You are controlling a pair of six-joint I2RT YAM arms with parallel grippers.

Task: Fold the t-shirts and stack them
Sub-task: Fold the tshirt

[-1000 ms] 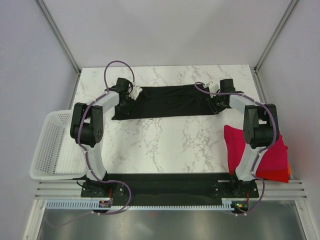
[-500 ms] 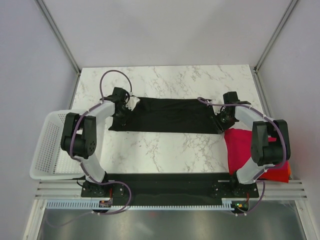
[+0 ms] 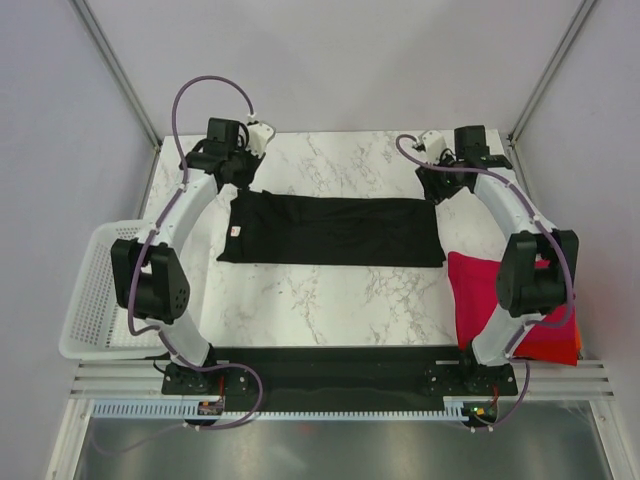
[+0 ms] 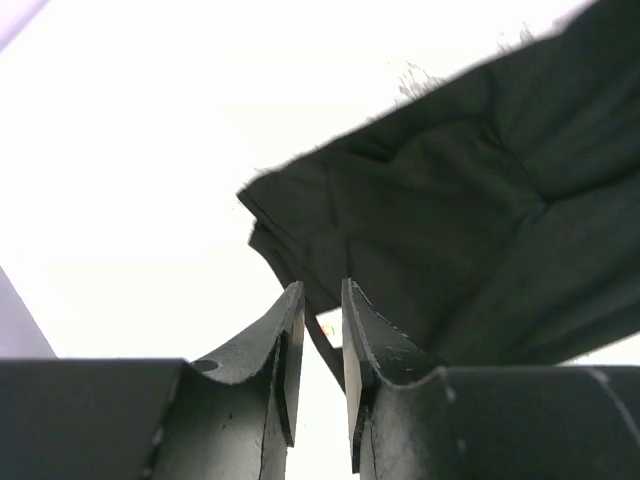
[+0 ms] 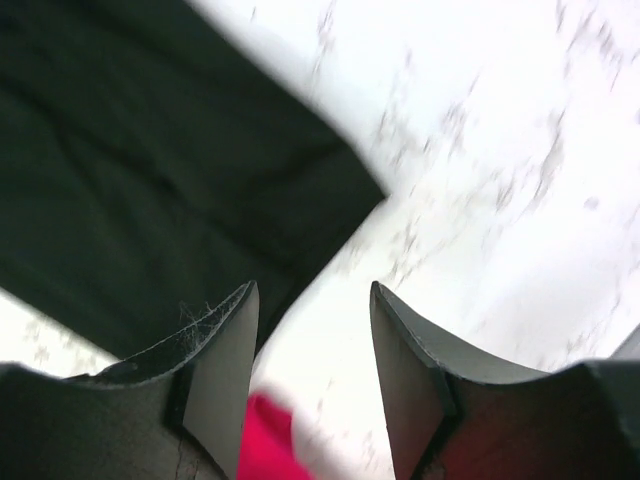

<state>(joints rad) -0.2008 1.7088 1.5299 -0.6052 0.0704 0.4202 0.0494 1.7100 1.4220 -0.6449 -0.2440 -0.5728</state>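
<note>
Black t-shirt (image 3: 335, 232) is lying flat on the marble bench (image 3: 330, 295), folded into a long band running left to right across mid-bench, with a small label (image 3: 233, 234) showing near its left end. Left tool (image 4: 322, 295) is hovering by the band's far-left corner, off the cloth. Its fingers are standing a narrow slit apart with bright bench showing through and nothing pinched, so it's released. Right tool (image 5: 312, 295) is hovering off the far-right corner with jaws standing wide and gripping nothing, also released. Its wrist view is showing the black corner at upper left, bare marble to the right and a sliver of magenta low between the fingers. Magenta-red t-shirt (image 3: 475, 290) is sitting folded at the bench's near-right side, just beside the black band's near-right corner; can't tell if they're touching. Right arm (image 3: 522, 275) is crossing over it. Orange-red t-shirt (image 3: 566, 352) is peeking out from under the magenta one at the near-right edge, so the two are sitting as one pile. White mesh basket (image 3: 105, 290) is sitting at the left, hanging partly off the bench's left edge, well apart from all three shirts. Only its own mesh floor and walls are showing inside.
</note>
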